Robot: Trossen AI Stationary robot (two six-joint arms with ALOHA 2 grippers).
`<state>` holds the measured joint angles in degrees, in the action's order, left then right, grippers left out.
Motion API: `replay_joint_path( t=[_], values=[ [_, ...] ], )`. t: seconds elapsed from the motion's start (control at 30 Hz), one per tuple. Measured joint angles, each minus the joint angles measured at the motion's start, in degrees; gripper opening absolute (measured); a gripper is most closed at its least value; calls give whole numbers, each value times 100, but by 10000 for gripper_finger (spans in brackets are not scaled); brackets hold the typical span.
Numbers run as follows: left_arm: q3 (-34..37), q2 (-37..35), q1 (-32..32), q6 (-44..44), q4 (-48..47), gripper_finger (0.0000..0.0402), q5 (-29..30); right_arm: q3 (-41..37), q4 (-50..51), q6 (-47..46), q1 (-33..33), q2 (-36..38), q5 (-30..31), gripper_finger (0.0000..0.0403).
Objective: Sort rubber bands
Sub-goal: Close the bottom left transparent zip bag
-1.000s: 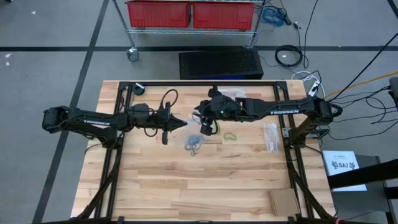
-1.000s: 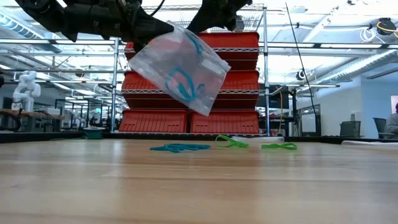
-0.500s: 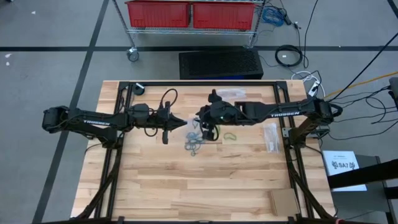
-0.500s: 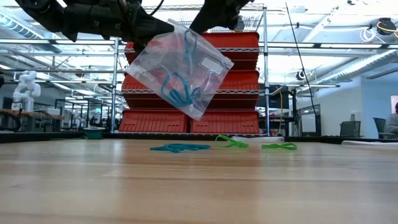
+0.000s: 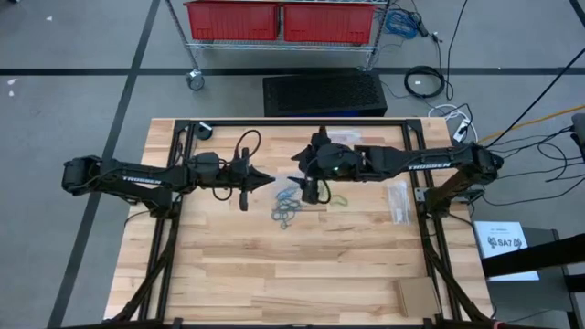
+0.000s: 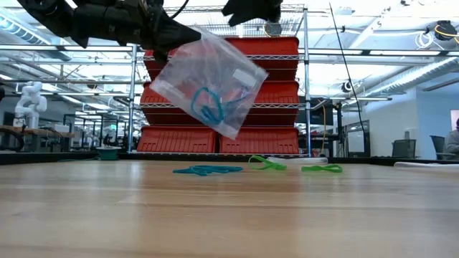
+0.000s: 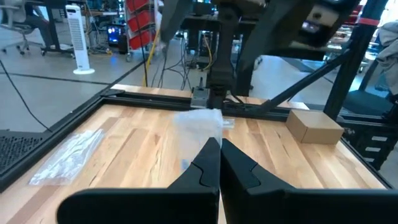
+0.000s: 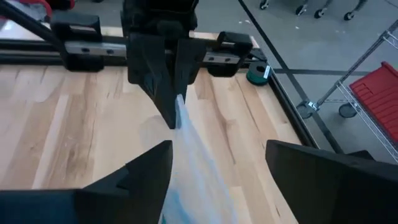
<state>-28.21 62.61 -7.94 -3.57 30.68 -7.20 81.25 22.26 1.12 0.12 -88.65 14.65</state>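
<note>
Pinched by one corner in the closed fingers of the left gripper, a clear plastic bag hanging tilted above the wooden table, bright blue rubber bands bunched inside it. Just beside the bag, above its upper edge, the right gripper with fingers partly open and holding nothing. On the table below the bag, a loose blue cluster and two green bands near it, away from the left gripper.
</note>
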Motion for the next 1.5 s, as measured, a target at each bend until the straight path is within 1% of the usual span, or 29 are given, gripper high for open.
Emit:
replay_joint_path(
  t=[0.1, 0.17, 0.23, 0.37, 0.47, 0.63, 0.73, 0.8, 0.87, 0.93, 1.0, 1.07, 1.17, 1.33, 1.4, 1.5],
  values=[
    [0, -4, 0, 141, -92, 0, 248, 2, 295, -96, 0, 141, 18, 253],
    [0, -62, 0, 256, -301, 0, 554, 1, 572, -209, 0, 228, 26, 253],
    [-65, -140, -2, 433, -722, 0, 1039, 0, 852, -323, 0, 298, 29, 253],
    [-393, -258, -18, 700, -2038, 0, 2338, 1, 1355, -512, 0, 326, 29, 254],
    [-755, -286, -19, 737, -3111, 0, 3075, -10, 1841, -636, -66, 324, 22, 254],
    [-1528, -261, -17, 552, -4906, 0, 3873, -225, 2138, -824, -192, 318, 28, 254],
    [-1916, -166, -25, 225, -5664, 0, 4070, -444, 2126, -850, -230, 322, -13, 254],
    [-2037, -23, -46, -41, -5846, 0, 4049, -610, 2088, -927, -244, 318, -25, 254],
    [-2079, 170, -83, -257, -5850, 0, 3788, -805, 1874, -974, -247, 320, -81, 254],
    [-2079, 469, -139, -437, -5825, 0, 3470, -1045, 1559, -1036, -249, 320, -331, 254],
    [-2078, 851, -206, -597, -5789, 0, 3225, -1298, 1265, -1091, -247, 318, -569, 254],
    [-2076, 1286, -279, -651, -5655, 1, 3102, -1522, 1009, -1148, -243, 318, -712, 254],
    [-2076, 1910, -372, -588, -5209, 11, 2762, -1809, 808, -1251, -245, 318, -752, 254],
    [-2076, 2700, -474, 39, -3957, 53, 1441, -2111, 468, -1410, -245, 318, -761, 254],
    [-2076, 2876, -527, 221, -3436, 73, 925, -2225, 310, -1552, -245, 318, -800, 254],
    [-2076, 2966, -628, 246, -2936, 105, 404, -2455, -102, -1876, -271, 319, -1033, 254]
  ],
)
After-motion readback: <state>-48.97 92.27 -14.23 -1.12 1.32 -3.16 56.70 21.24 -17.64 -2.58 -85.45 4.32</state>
